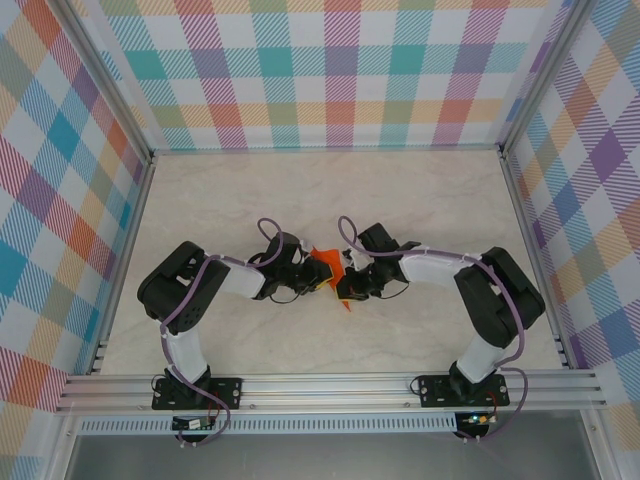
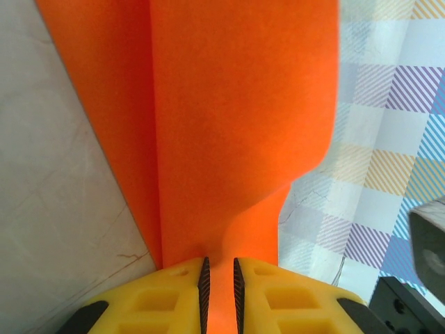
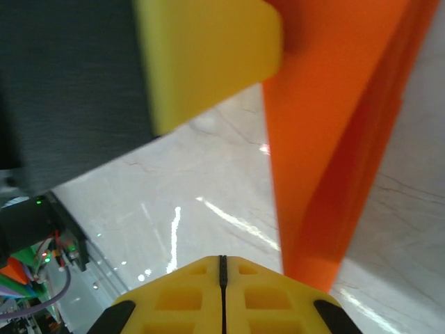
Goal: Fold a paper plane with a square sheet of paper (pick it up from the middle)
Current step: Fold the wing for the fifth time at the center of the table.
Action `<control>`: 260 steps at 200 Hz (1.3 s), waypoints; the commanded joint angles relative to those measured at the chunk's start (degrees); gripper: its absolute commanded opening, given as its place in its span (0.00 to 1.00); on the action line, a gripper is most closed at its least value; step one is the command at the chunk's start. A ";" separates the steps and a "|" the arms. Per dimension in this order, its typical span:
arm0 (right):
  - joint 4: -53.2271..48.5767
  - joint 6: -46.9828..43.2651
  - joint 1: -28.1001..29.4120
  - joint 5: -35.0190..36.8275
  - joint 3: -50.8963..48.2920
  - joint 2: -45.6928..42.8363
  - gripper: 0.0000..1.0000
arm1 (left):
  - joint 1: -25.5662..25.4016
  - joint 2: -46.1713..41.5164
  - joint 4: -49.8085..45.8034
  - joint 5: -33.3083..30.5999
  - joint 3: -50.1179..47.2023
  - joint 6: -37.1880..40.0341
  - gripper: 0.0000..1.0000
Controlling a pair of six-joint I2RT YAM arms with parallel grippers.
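The left gripper (image 2: 219, 268) is over the near edge of the sheet of paper (image 2: 236, 118), its jaws part open. The sheet is bright orange, folded into overlapping layers with a lengthwise crease, and sits between the two grippers near the middle of the table (image 1: 300, 190). The right gripper (image 3: 222, 263) is fully closed on nothing, with the paper just beside it.

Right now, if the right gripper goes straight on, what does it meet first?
Probably a yellow finger of the left gripper, which is part open over the orange paper just beside that line; depth is unclear.
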 commanded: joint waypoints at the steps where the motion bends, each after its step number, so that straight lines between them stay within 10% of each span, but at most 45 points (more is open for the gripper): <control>1: -3.44 -1.55 0.03 2.20 1.30 1.96 0.07 | -0.47 0.79 -4.99 -2.81 0.20 1.14 0.19; 260: -2.95 -3.07 -0.04 -2.67 -1.91 2.86 0.07 | -0.41 1.20 -6.87 -3.65 0.10 1.25 0.18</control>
